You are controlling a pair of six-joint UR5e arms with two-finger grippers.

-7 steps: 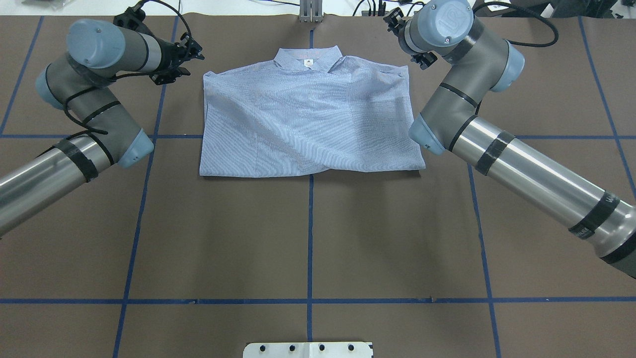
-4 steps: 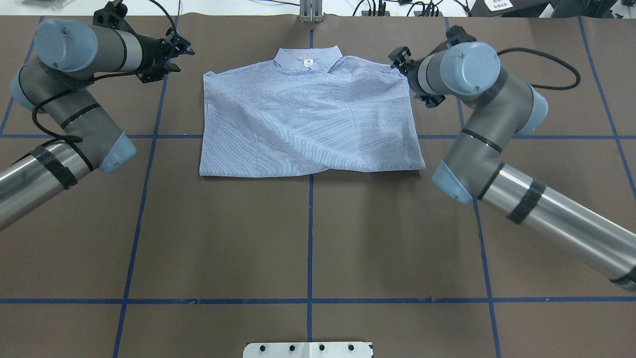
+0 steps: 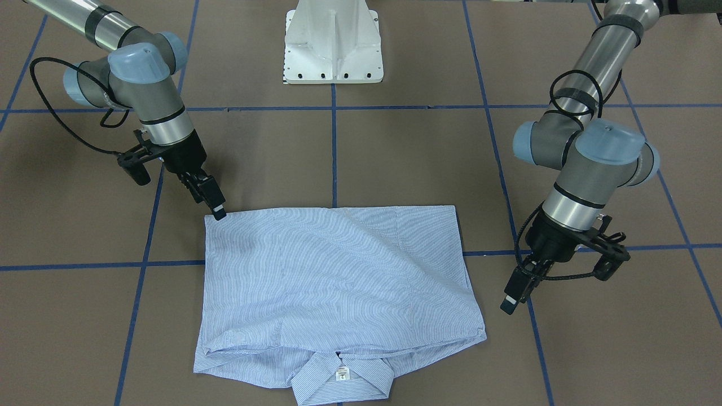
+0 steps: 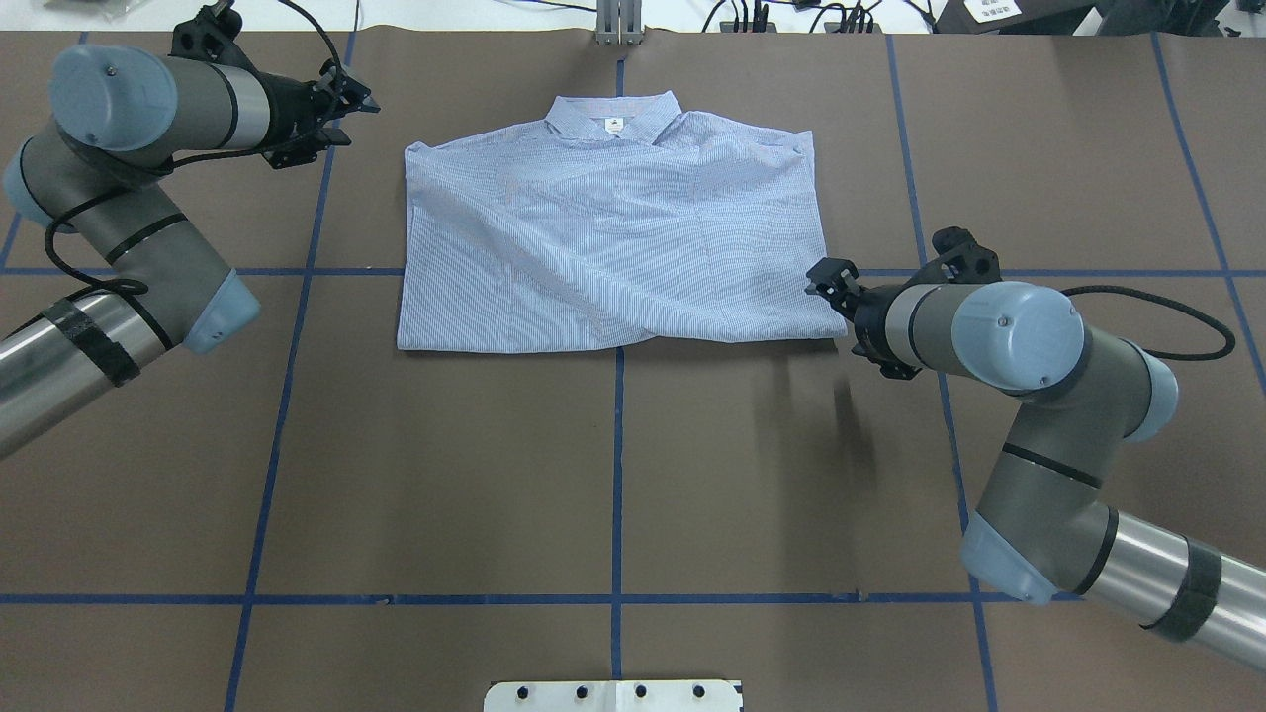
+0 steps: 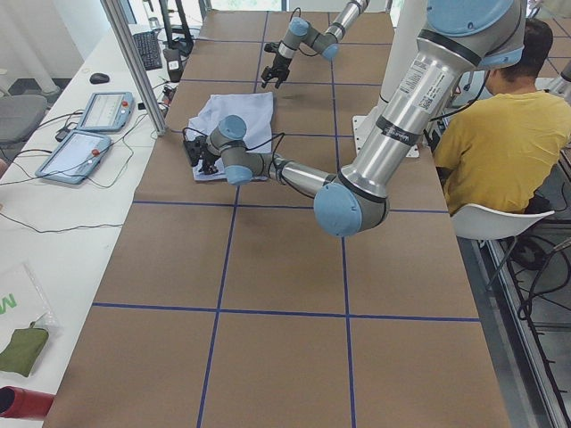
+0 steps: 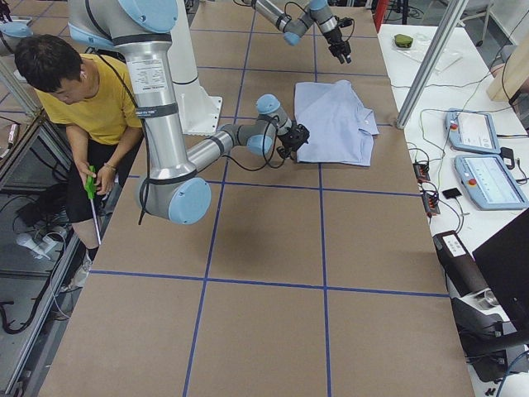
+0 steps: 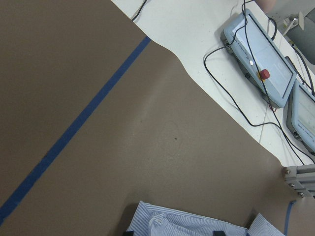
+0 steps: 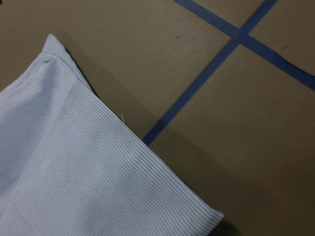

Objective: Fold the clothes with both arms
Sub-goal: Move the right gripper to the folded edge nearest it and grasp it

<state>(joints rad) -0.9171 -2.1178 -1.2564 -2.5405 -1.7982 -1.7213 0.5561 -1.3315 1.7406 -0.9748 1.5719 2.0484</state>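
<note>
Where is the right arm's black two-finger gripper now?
Overhead view, right side: the right gripper is beside the near right corner of the light blue striped shirt.

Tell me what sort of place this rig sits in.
Probably a robotics lab: a brown table gridded with blue tape, control tablets on the white bench beside it, and a person seated by the robot's base.

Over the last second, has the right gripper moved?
Yes. Overhead, the right gripper has travelled toward the robot along the edge of the shirt, from the collar end to its near corner.
</note>
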